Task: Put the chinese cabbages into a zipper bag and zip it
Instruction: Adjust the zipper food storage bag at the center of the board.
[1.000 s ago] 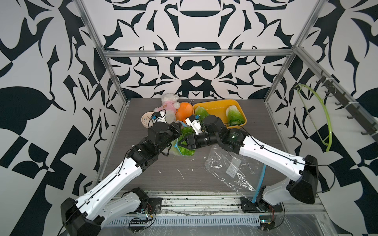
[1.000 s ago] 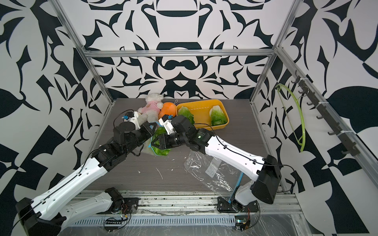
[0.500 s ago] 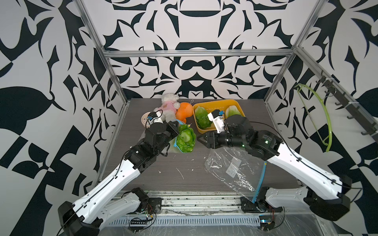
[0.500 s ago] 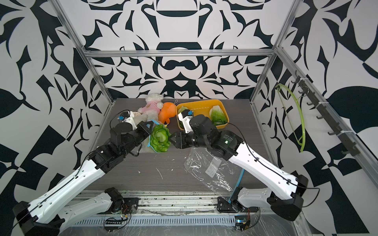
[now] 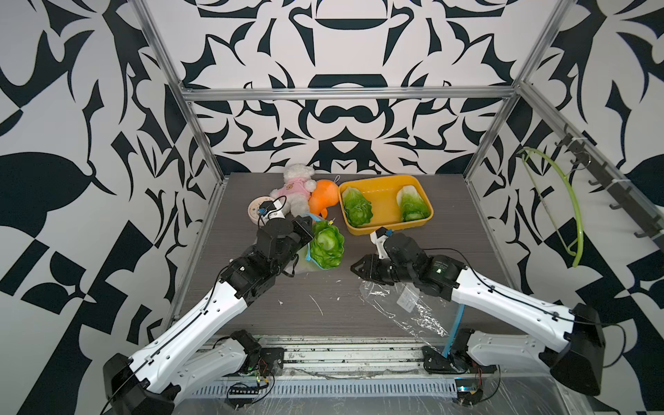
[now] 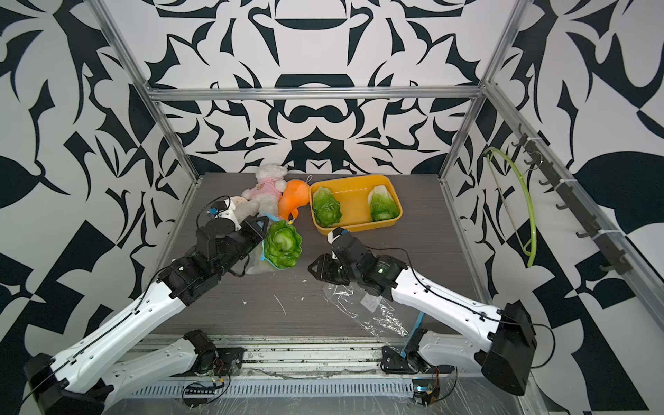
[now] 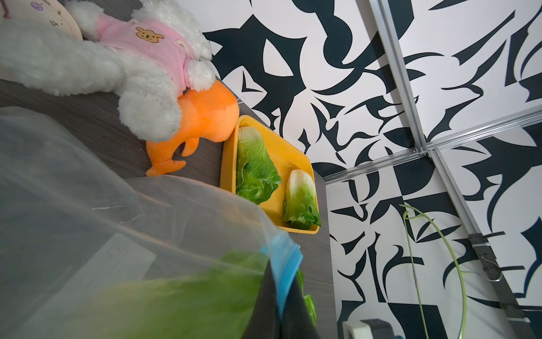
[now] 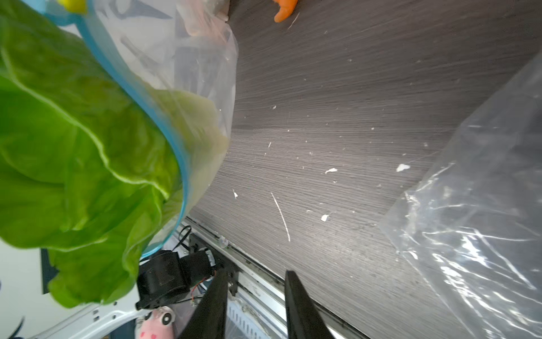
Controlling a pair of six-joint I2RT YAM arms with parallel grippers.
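Black-and-white patterned walls [image 5: 359, 54] enclose a dark wood-grain table [image 5: 456, 230]; aluminium framing [image 5: 345, 94] edges them.

Pretty much twins: the left arm [image 5: 201, 316] and right arm [image 5: 503, 305] have glossy white shells dotted with small dark screws, plus chunky black joints and black bases. Thin black cables [image 5: 443, 249] run along each. A green light [image 5: 437, 270] glows on the right one. The right gripper [image 8: 255, 274] has slim black tapered jaws.
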